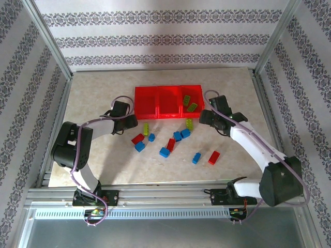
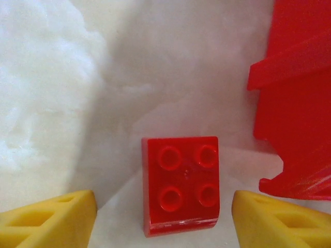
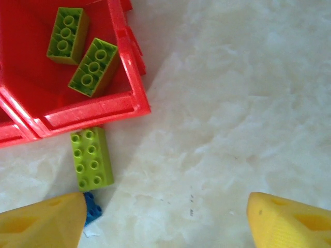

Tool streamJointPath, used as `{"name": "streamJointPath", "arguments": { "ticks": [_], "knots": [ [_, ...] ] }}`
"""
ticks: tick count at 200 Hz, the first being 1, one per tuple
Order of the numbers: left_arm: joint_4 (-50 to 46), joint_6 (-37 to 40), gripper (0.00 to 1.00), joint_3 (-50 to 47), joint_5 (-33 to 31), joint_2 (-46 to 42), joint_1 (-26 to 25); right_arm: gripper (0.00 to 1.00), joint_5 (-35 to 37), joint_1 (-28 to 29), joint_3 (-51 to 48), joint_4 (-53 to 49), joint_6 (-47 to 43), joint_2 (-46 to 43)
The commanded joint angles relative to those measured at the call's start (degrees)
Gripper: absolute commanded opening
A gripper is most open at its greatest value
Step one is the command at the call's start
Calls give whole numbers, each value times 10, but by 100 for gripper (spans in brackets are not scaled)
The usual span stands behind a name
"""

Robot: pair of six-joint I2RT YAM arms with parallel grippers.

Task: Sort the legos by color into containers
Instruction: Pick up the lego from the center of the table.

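The left gripper [image 2: 164,206] is hovering low over the table [image 2: 46,77]. Its yellow fingers [image 2: 51,222] are standing apart, and a square red brick [image 2: 181,183] is lying studs-up between them with a gap on each side, so nothing is being gripped. The containers [image 2: 295,103] are sitting along the right edge of that wrist view, near the brick.

The right gripper [image 3: 165,206] is gaping wide over bare table, holding nothing. In the upper left of its wrist view, a green brick [image 3: 66,35] and a second green brick [image 3: 94,67] are lying in the end bin. A third green brick [image 3: 92,158] is resting outside, just beside the bin's wall, and a blue brick [image 3: 93,211] is peeking out by the left finger.

From above, the other legos [image 1: 170,144] are lying scattered just below the tray, mid-frame.
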Motion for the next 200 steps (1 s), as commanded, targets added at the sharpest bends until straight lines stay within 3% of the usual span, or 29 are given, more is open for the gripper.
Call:
{"name": "streamJointPath", "arguments": {
  "ticks": [1,47,78,139,200],
  "knots": [
    [-28,17,65,22,-31,18,-10,96,29,2,-35,-2,38,-40],
    [-41,19,48,26,-51,31,-9,99,31,3,-89,-29,104,-83],
    [-41,19,45,26,-53,41,-10,98,36,4,-112,-30,116,-99],
    [-54,26,19,26,-79,5,-11,98,21,12,-133,-32,135,-111],
    [-83,37,13,31,-110,-93,-23,98,35,23,-137,-57,155,-103]
  ]
}}
